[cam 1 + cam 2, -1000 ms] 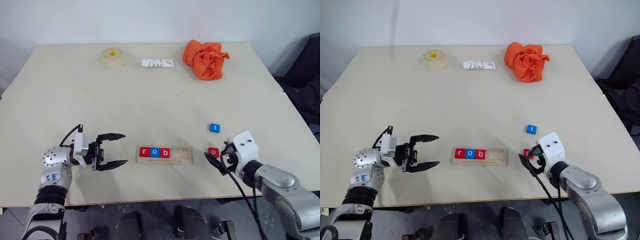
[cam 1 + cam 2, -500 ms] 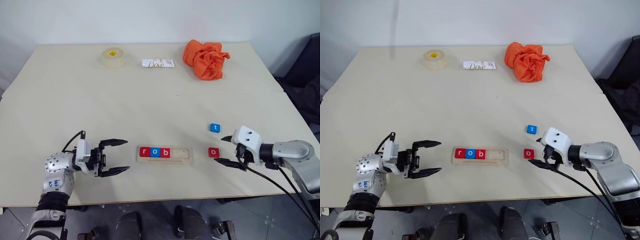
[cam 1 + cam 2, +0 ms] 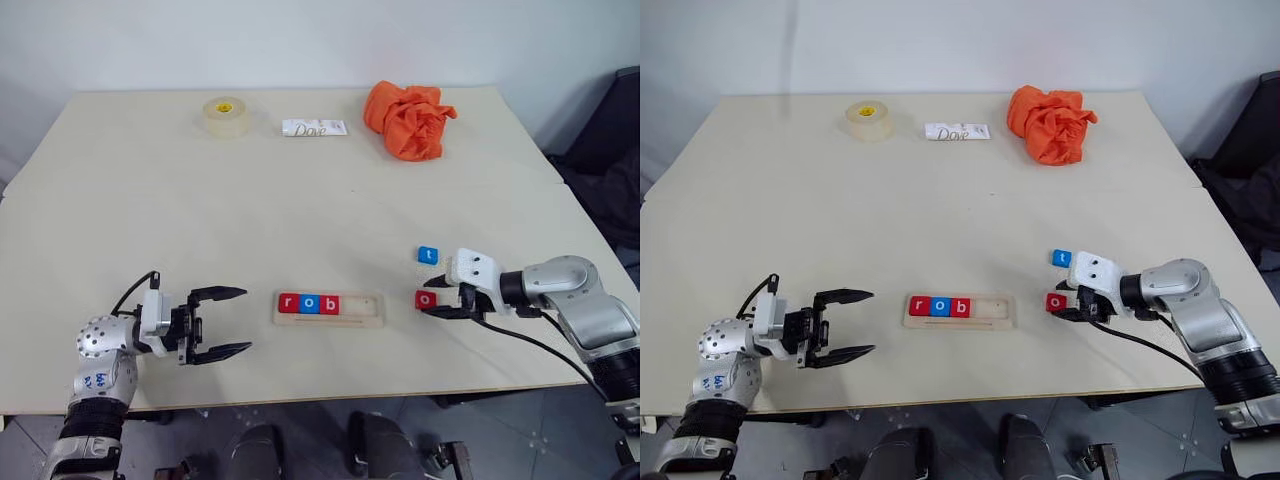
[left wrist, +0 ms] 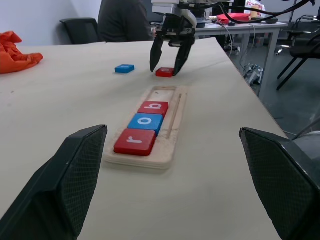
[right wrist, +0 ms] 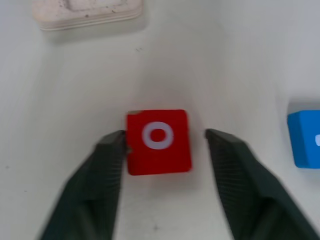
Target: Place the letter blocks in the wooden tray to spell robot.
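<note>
Lying on the worktop at three o'clock of the wooden tray (image 3: 330, 309), the red o block (image 5: 158, 141) is sitting between the part-open fingers of the right gripper (image 3: 432, 305), one finger touching, not yet pinched. Closing squarely on its opposite edges is looking wise, keeping clear of the blue t block (image 3: 428, 256) at twelve o'clock; the left gripper (image 3: 232, 320) is hanging wide open, empty.

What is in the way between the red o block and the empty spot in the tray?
Nothing visible. The red o block lies on bare table right of the wooden tray, whose free slots face it.
</note>
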`<state>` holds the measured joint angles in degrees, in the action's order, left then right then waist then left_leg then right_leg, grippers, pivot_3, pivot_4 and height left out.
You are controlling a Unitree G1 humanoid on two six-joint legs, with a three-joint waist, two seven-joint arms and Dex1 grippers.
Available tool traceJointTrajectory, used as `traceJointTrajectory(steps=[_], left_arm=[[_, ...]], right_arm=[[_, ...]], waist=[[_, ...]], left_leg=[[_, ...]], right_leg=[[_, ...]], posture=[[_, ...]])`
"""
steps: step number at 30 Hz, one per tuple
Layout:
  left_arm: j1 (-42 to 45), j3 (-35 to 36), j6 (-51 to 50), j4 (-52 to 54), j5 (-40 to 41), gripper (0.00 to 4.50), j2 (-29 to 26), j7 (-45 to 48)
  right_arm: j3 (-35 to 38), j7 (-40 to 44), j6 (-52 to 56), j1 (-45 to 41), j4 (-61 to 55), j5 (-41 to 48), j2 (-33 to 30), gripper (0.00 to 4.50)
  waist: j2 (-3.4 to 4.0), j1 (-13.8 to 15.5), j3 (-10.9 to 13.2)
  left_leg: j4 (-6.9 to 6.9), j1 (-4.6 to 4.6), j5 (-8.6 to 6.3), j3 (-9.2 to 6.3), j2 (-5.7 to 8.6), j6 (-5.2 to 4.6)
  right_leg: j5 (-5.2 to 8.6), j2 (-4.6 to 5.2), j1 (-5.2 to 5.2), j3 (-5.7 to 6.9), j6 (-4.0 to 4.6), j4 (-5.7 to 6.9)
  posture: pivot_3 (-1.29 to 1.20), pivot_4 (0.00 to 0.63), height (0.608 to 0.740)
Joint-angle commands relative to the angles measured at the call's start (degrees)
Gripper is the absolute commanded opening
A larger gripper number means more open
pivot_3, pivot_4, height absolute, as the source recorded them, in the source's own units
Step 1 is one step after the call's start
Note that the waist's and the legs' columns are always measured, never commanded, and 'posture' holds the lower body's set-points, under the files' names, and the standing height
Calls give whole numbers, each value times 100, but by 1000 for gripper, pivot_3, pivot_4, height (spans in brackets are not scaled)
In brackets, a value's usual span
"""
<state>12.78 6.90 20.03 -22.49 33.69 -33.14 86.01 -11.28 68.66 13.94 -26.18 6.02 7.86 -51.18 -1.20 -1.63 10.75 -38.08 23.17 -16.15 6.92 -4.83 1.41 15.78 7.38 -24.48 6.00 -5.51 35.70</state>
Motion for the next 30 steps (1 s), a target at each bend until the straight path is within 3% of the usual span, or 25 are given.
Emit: traceJointTrajectory(steps=[1, 10, 19, 30], left_arm=[[-29, 109, 39, 215, 71, 4500, -8, 242], [285, 104, 125, -155, 4, 4500, 9, 329], [650, 31, 275, -536, -70, 4500, 96, 392], [584, 107, 241, -462, 14, 4500, -4, 450]], right_arm=[[-30, -18, 92, -40, 16, -172, 12, 1447], [238, -52, 1501, -517, -1353, 511, 90, 1451], [-823, -351, 2626, -1182, -2037, 109, 553, 1451], [-1546, -466, 3032, -1631, -2182, -135, 991, 1451]], waist=[[0, 4, 0], [6, 5, 4], [6, 7, 4], [6, 5, 4]], left_leg=[[-1, 0, 1, -1, 0, 0], [0, 4, 2, 1, 0, 2], [0, 11, -1, 2, 0, 1], [1, 12, -2, 3, 0, -1]], right_leg=[[0, 0, 0, 0, 0, 2], [0, 1, -10, -1, 1, 8], [0, 2, -12, 0, 1, 3], [1, 1, -14, 0, 2, 3]], posture=[[0, 150, 740], [0, 150, 740], [0, 150, 740], [0, 150, 740]])
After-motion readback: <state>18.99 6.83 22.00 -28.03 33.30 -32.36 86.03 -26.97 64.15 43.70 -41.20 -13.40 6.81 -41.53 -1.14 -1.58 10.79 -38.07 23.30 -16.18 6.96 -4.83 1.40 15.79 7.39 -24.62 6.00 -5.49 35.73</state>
